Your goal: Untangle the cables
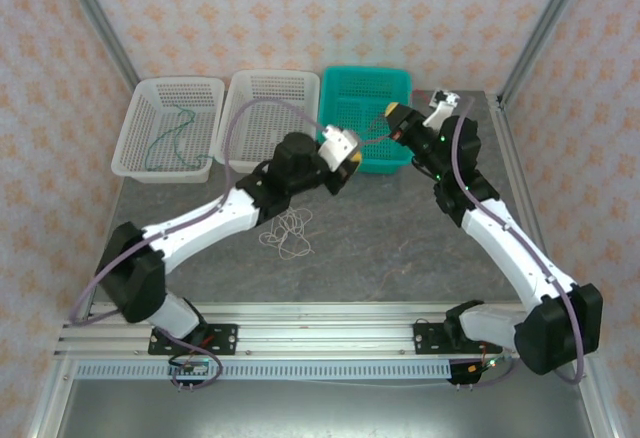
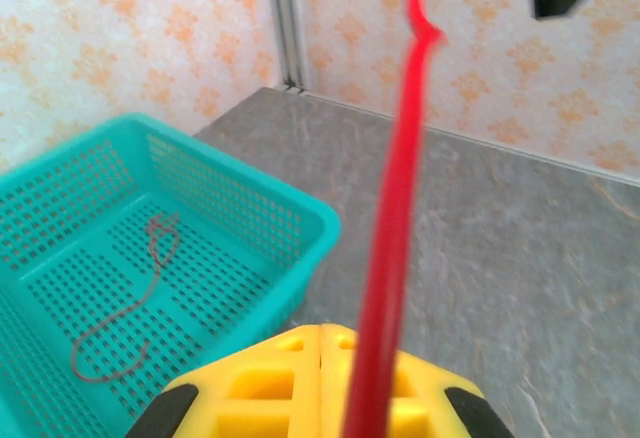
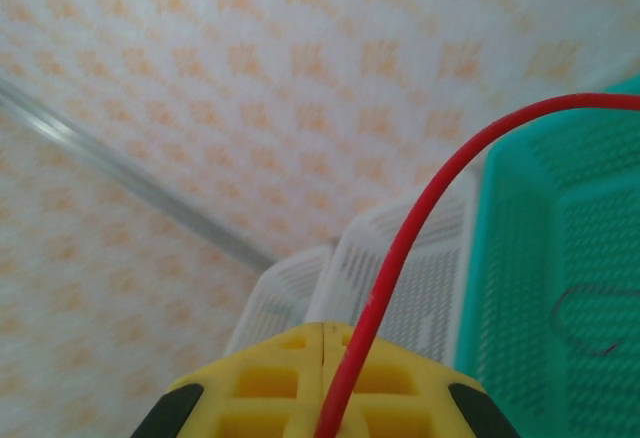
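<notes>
A red cable [image 2: 395, 208] is stretched in the air between my two grippers, over the teal basket [image 1: 400, 83]. My left gripper [image 2: 325, 333] is shut on one end of it, and my right gripper [image 3: 322, 330] is shut on the other, where the red cable [image 3: 400, 248] curves up and to the right. In the top view the left gripper [image 1: 350, 158] and the right gripper [image 1: 393, 113] are close together. A thin red-brown cable [image 2: 130, 313] lies inside the teal basket. The white cable [image 1: 290, 230] lies curled on the table under my left arm. The green cable [image 1: 170, 138] rests in the far-left white basket.
Three baskets line the back of the table: two white ones [image 1: 205, 93] [image 1: 300, 80] on the left and middle, and the teal one on the right. Metal frame posts [image 1: 545, 28] stand at the back corners. Grey tabletop [image 1: 400, 228] lies open in front of the baskets.
</notes>
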